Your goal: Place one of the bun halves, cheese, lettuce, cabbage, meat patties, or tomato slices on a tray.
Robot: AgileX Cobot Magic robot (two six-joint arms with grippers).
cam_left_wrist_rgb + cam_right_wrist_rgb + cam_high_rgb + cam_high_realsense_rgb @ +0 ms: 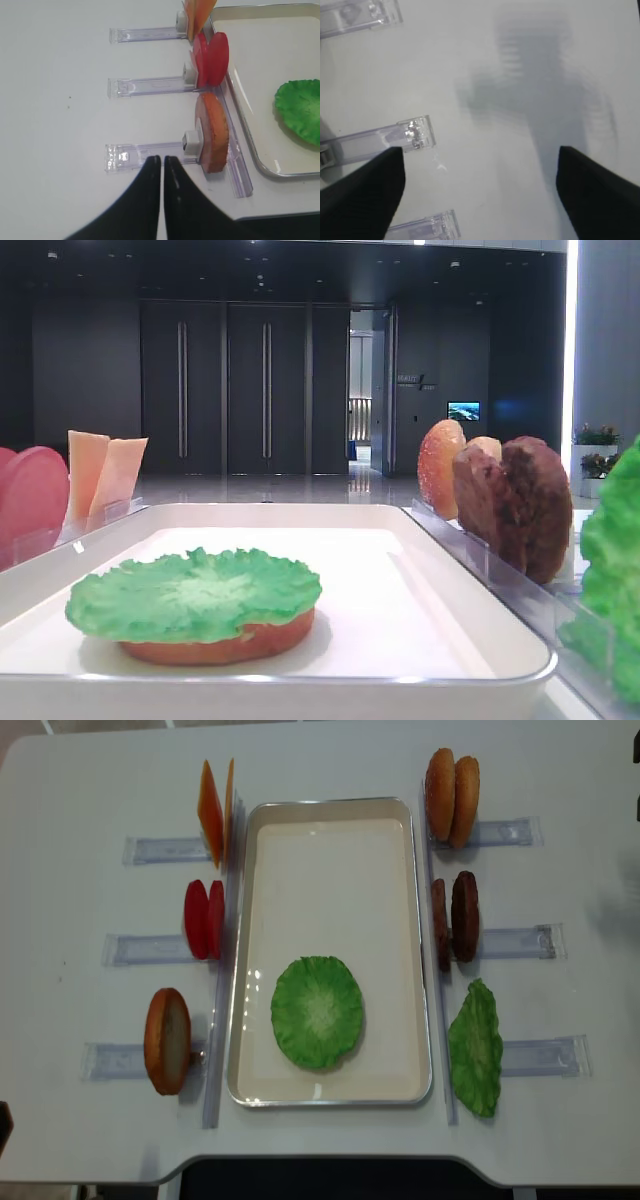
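Black fingers point(162, 167) pressed together — bun half point(216, 131) upright beside tray point(250, 150)

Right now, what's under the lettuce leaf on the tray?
A bun half lies under the lettuce on the tray; only its orange-brown edge shows in the low view. From overhead the leaf covers it entirely, so its top face is hidden.

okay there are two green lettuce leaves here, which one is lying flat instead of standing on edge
The lettuce inside the tray, resting flat on top of a bun half. The other lettuce leaf stands on edge in the clear holder right of the tray.
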